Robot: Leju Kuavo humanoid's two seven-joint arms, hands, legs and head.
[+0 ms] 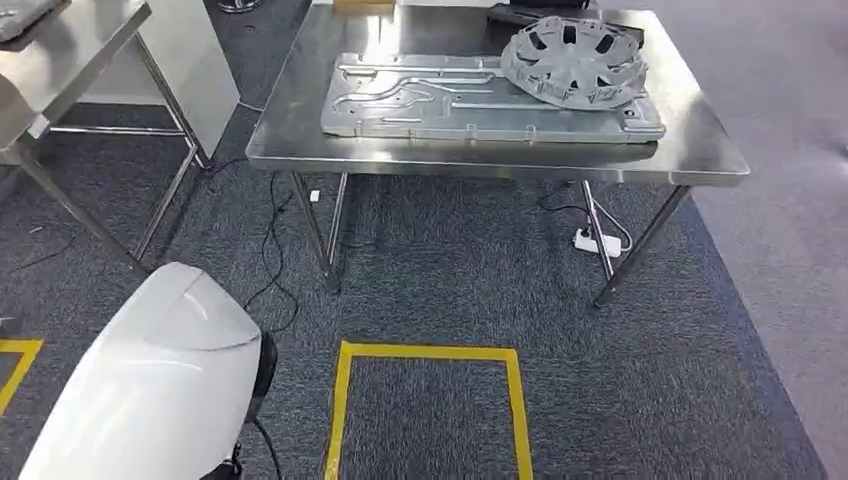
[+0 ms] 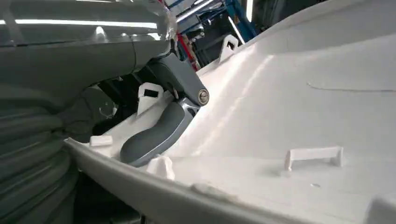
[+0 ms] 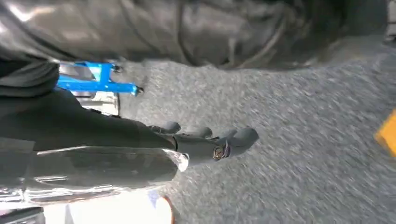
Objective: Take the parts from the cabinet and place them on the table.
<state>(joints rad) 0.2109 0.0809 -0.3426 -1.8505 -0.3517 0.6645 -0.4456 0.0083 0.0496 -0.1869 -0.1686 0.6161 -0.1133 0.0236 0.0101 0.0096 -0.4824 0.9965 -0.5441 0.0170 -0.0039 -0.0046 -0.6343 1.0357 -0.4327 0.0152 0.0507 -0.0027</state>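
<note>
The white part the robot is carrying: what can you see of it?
The white part is a smooth, glossy, plastic-looking curved shell, low at the robot's left above the carpet. Its inner face has small moulded clips and tabs. The left hand holds it, thumb pressed on that inner face near the rim.

Two steel tables (image 1: 480, 160) (image 1: 60, 60) were seen; two metal parts, a plate (image 1: 440, 105) and a wheel-shaped disc (image 1: 572, 60), were counted on the right one.

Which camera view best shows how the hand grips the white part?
The left wrist view: the left hand has its thumb pressed on the white part. The head view shows the part's outer shell. The right wrist view shows carpet.
</note>
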